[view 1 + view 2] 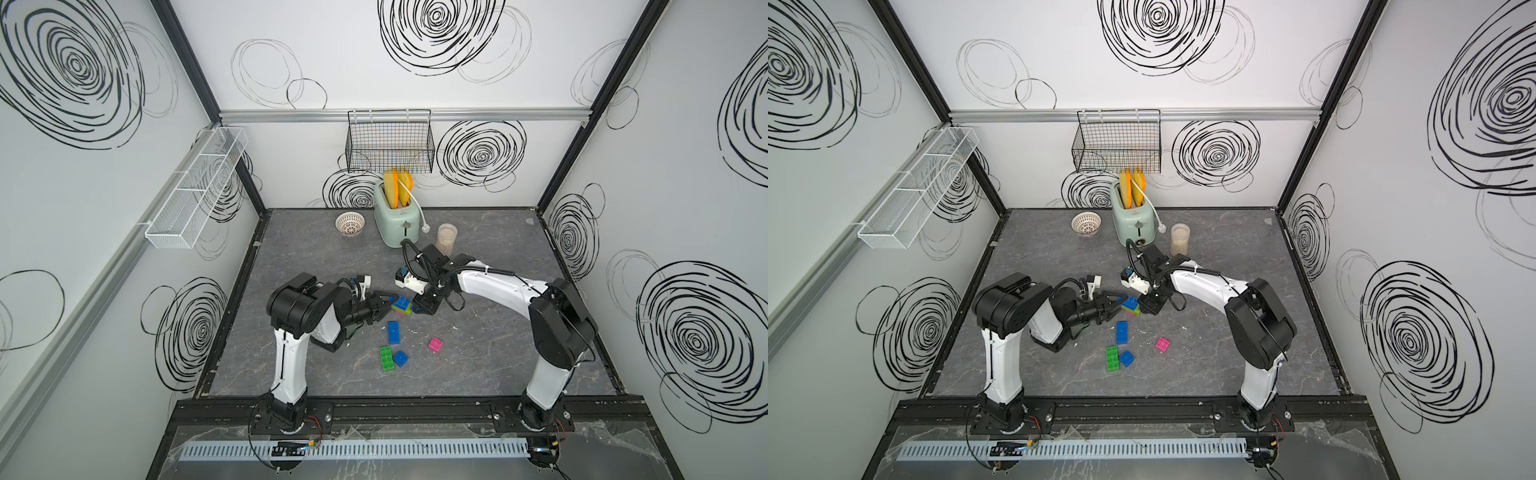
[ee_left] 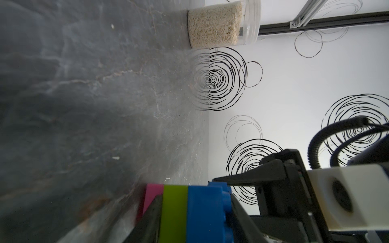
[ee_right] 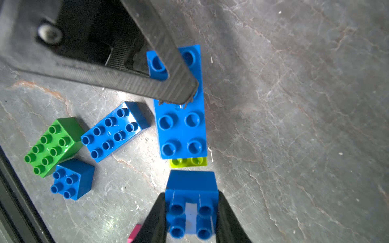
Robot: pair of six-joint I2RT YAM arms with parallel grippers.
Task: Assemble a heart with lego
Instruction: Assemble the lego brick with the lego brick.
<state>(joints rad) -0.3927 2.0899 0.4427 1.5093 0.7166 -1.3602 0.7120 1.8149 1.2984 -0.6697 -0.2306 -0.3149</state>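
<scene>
The heart (image 1: 402,306), a partly built clump of blue oblong, lime and pink studded plastic bricks, is in the middle of the grey marbled table (image 1: 498,332). The left gripper (image 1: 388,303) clamps it, one finger (image 3: 168,69) lying across its blue top. Just to its right, the right gripper (image 3: 191,196) pinches a small blue square brick (image 3: 191,210), a gap short of the lime edge. Nearer lie a loose blue oblong brick (image 1: 394,331), a green oblong brick (image 1: 386,358), another blue square brick (image 1: 400,358) and a pink square brick (image 1: 435,344).
</scene>
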